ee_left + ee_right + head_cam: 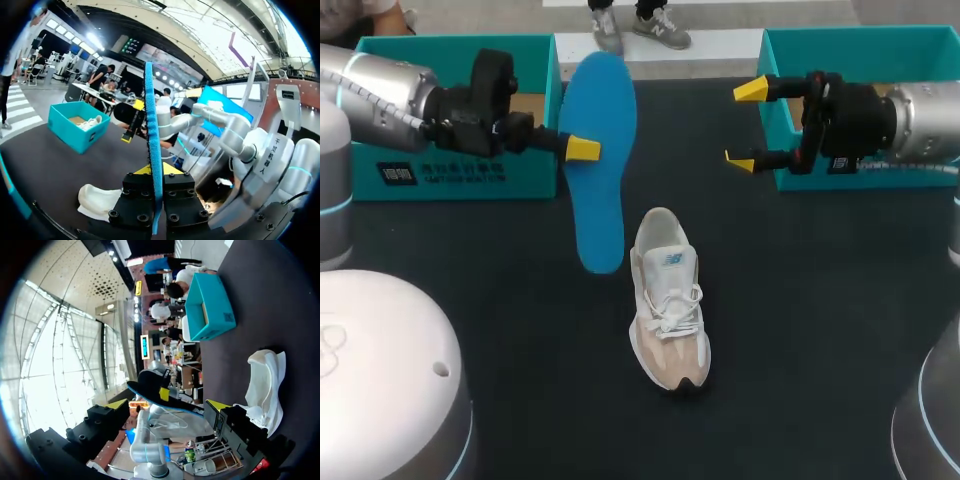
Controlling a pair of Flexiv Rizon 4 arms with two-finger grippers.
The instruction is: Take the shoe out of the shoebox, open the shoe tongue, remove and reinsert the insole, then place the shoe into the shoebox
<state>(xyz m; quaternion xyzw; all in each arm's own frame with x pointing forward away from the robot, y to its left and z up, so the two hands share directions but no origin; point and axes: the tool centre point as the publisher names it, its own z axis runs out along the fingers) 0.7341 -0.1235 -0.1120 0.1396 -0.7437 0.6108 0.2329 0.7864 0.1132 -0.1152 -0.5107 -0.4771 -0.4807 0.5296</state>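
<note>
The shoe (668, 300) stands upright on the dark table (520, 330), out of its box. Its toe points toward the robot and its heel opening away. The laces look tied, and I cannot tell how far the tongue is lifted.

The blue insole (600, 150) is out of the shoe and held in the air, up and to the left of the heel. Its near end hangs well above the heel collar, off to its left, without touching it. The left gripper (155, 170) is clamped on the insole. In the left wrist view the insole runs edge-on between the two fingers, which press it from both sides.

The right gripper (745, 125) hangs to the right of the shoe and beyond it, well apart from it. Its fingers are spread wide and hold nothing.

One teal box (450, 110) sits far to the left of the shoe, behind the left gripper. A second teal box (860, 60) sits far to the right, behind the right arm.

I judge the removal half of the insole step done and reinsertion to be the step in hand. The next move calls for tipping the insole so that its toe end leads. That end then has to come down into the heel opening and slide forward under the tongue. The shoe is light and free on the table, so it may skid or tip under the push. The empty right gripper would do well to steady the shoe or hold the tongue up first.
</note>
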